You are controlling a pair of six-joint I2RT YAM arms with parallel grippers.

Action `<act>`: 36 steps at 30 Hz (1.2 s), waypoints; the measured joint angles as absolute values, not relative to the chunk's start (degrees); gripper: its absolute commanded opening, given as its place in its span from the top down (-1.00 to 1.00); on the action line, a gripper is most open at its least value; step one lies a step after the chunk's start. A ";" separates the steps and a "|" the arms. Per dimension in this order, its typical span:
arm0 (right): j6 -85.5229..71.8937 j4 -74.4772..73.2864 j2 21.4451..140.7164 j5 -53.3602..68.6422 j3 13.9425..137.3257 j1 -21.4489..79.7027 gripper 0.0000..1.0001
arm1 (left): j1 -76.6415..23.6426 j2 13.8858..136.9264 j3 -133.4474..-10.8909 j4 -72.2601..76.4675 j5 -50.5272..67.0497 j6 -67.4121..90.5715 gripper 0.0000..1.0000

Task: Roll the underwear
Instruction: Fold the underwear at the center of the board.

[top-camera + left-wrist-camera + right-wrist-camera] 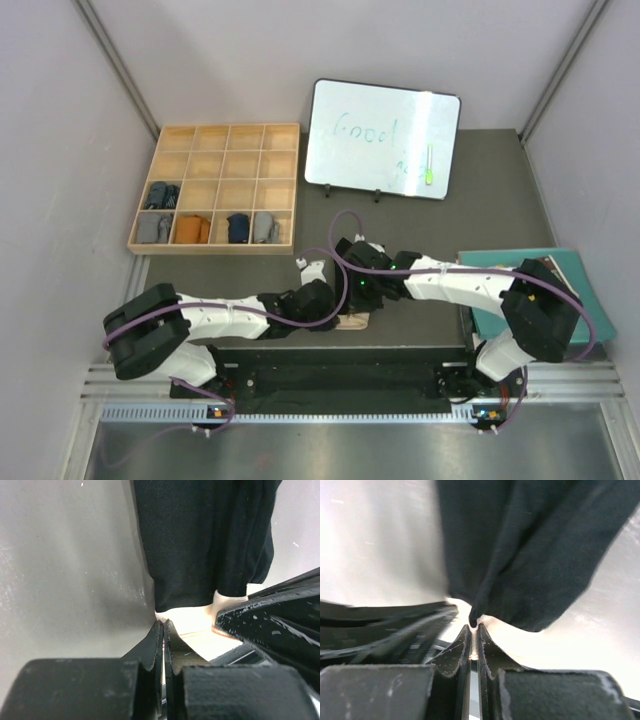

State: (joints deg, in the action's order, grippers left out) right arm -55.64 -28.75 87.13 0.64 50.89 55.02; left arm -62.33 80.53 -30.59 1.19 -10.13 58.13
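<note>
Cloth rolls (238, 228) are already stowed in the tray (213, 128) at far left. The black briefs (210, 540) lie not yet rolled at near centre of the counter (480, 180). Their beige waistband is clamped by the left gripper (163, 625) and the right gripper (474, 627).

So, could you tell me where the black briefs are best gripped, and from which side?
Grip the beige waistband, coming in low over the table from that end. It looks the thicker edge and lies flat, while the loose cloth of the black briefs spreads away beyond it. The left gripper and right gripper are shut there.
</note>
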 measured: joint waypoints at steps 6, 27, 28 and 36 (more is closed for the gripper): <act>-55.55 -28.73 88.88 -0.23 54.81 56.47 1.00 | -62.33 80.05 -29.32 3.07 -10.13 58.15 1.00; -52.47 -26.37 96.33 3.31 56.38 58.02 1.00 | -62.28 78.13 -26.87 4.71 -10.74 58.63 1.00; -52.45 -26.35 96.40 3.36 56.38 58.02 0.95 | -62.28 78.13 -26.87 4.69 -10.76 58.63 1.00; -52.03 -26.17 96.40 4.01 56.49 58.04 0.39 | -62.19 77.71 -26.87 3.90 -10.98 58.54 1.00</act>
State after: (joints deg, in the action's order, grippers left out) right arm -52.03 -26.17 96.40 4.01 56.49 58.04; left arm -62.19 77.71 -26.87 3.90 -10.98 58.54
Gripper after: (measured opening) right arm 0.212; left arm 0.012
